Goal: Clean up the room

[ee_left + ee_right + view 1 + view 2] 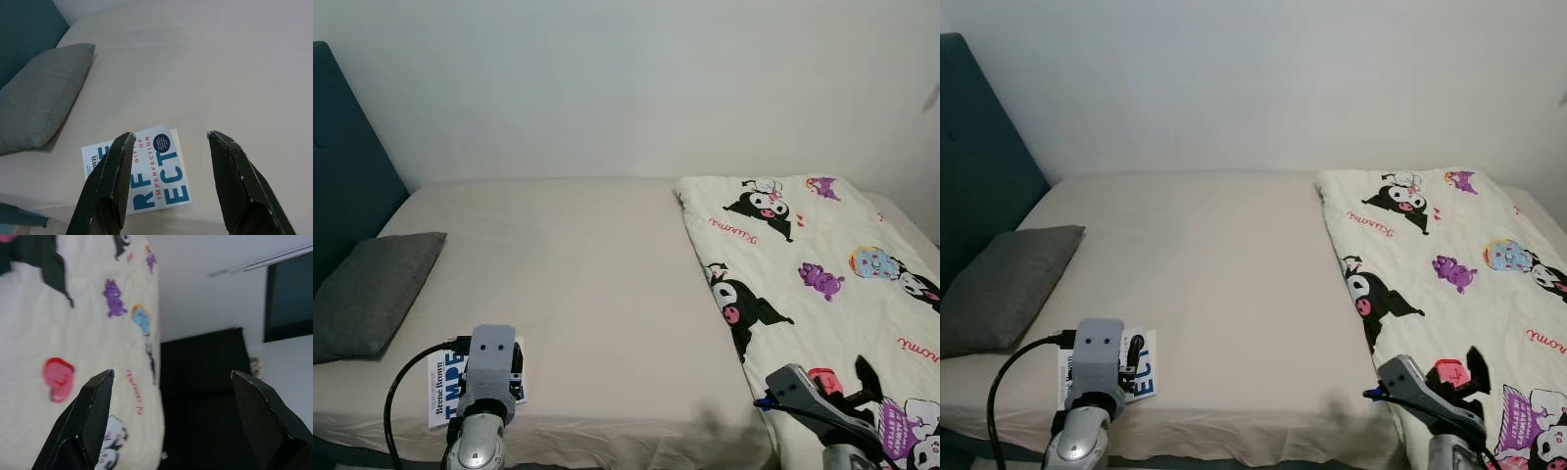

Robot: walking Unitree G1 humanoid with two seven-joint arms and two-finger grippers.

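Your left gripper is the nearer arm: its jaws are spread wide and grasp nothing, and the book lies flat on the bed just under and ahead of them, its long axis running across the gap. Your right gripper hangs released over the blanket.

White book lies flat near the bed's front edge.

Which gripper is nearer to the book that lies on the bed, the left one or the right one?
Left. The left gripper hovers open directly over the book; the right gripper, also open, is across the bed above the cartoon blanket.
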